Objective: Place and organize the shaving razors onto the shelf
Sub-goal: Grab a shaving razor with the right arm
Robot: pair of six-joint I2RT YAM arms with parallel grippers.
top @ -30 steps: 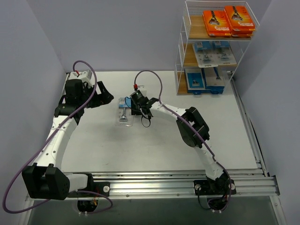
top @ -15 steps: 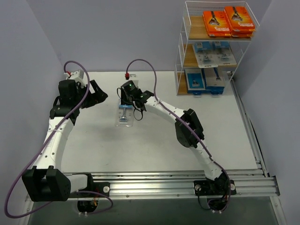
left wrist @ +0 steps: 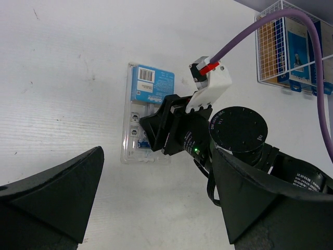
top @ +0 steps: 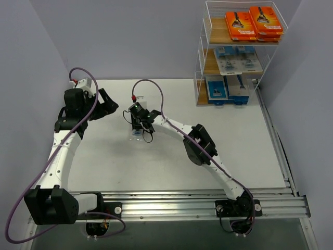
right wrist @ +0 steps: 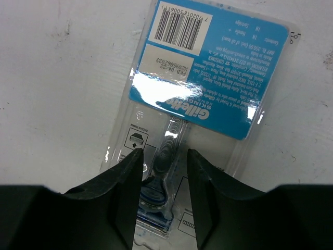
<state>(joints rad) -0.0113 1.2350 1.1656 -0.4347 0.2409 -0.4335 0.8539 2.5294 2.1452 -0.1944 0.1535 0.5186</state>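
– Blue card under clear plastic: where does that razor pack (left wrist: 151,86) lie?
– Flat on the white table (top: 234,140), left of the middle, barcode end toward the far wall. From above, the right arm's wrist covers most of it. In the right wrist view, the fingers cut off the end with the razor's head.
– Is the right gripper (right wrist: 164,156) gripping?
– Its fingers stand slightly parted, one on each side of the razor's handle. Whether they touch the plastic, I cannot tell.
– And the left gripper (top: 107,101)?
– Spread wide with nothing in it, to the left of the pack and apart from it.
– Room around?
– Bare table on every side of the pack. The shelf (top: 217,32) stands in the far right corner, well apart. Orange boxes (top: 255,23) lie on its top tier, with bare wood to their left. Blue-and-grey boxes (top: 237,60) lie on the two tiers below, partly hidden by wire.
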